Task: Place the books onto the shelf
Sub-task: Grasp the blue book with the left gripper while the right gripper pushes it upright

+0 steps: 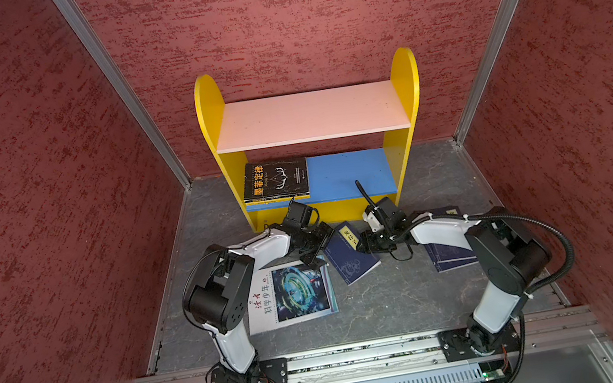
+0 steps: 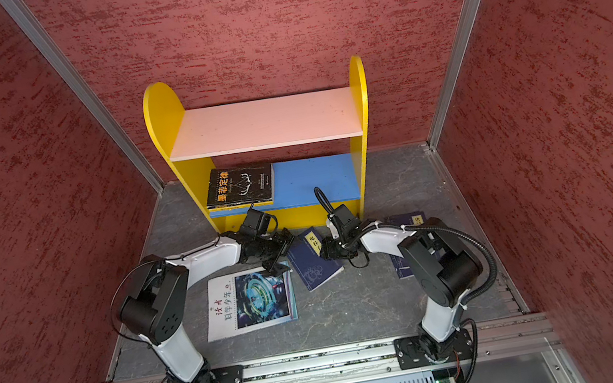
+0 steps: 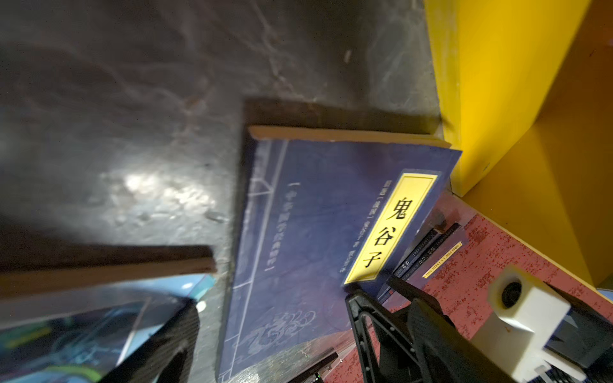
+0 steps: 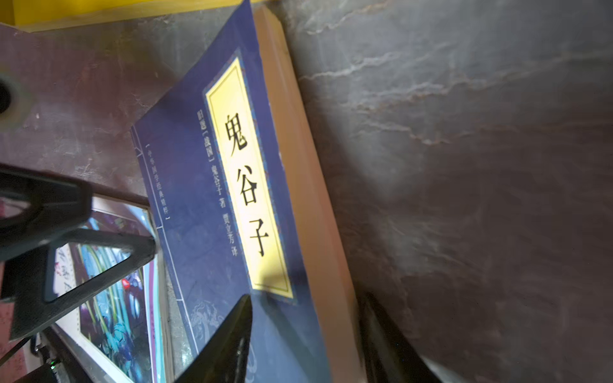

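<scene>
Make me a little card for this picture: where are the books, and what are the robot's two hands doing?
On the shelf: black book, lying flat on the blue lower board
On the table: magazine, navy book, second navy book partly under the right arm
Left gripper: open, beside the navy book
Right gripper: closed on the navy book's edge

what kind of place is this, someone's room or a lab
Most likely a lab test booth, not a home: red wall panels in aluminium framing, two robot arms bolted to a rail, a small toy-like shelf.
</scene>
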Motion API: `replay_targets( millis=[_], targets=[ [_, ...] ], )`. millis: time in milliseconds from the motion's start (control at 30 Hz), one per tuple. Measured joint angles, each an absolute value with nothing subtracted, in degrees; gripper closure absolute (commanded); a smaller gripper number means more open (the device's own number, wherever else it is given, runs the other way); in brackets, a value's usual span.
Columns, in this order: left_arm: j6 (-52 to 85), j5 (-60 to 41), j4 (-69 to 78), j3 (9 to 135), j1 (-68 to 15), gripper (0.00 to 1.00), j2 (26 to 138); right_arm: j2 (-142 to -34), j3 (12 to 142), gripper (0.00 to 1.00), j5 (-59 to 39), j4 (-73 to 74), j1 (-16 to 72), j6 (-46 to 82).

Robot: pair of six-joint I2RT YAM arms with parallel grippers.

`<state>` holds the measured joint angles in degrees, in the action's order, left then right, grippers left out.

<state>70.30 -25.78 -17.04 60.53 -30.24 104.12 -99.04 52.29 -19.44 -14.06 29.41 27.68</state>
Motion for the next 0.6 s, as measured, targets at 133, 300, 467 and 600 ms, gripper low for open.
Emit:
replay_targets(
  millis=[133, 300, 467, 600],
  targets=[
    [67.46, -26.39, -17.54, 62.96, -30.61, 0.03, 106.52, -100.57, 53.76, 0.47, -21.17, -13.80, 29.10, 26.96],
    [64.34, -25.96, -21.96, 66.41, -31.09, 0.03, 108.22, -101.01, 54.08, 0.47, -22.20, -13.80, 28.73, 26.28],
    [62.06, -26.17, -17.17, 63.37, -31.33, 0.05, 106.85, -101.78, 54.54, 0.48, -24.01, -13.47, 28.42, 25.47],
    [61.17, -27.09, -4.93, 55.57, -31.11, 0.07, 103.48, -102.65, 54.96, 0.48, -26.00, -12.75, 28.16, 25.34]
  ],
)
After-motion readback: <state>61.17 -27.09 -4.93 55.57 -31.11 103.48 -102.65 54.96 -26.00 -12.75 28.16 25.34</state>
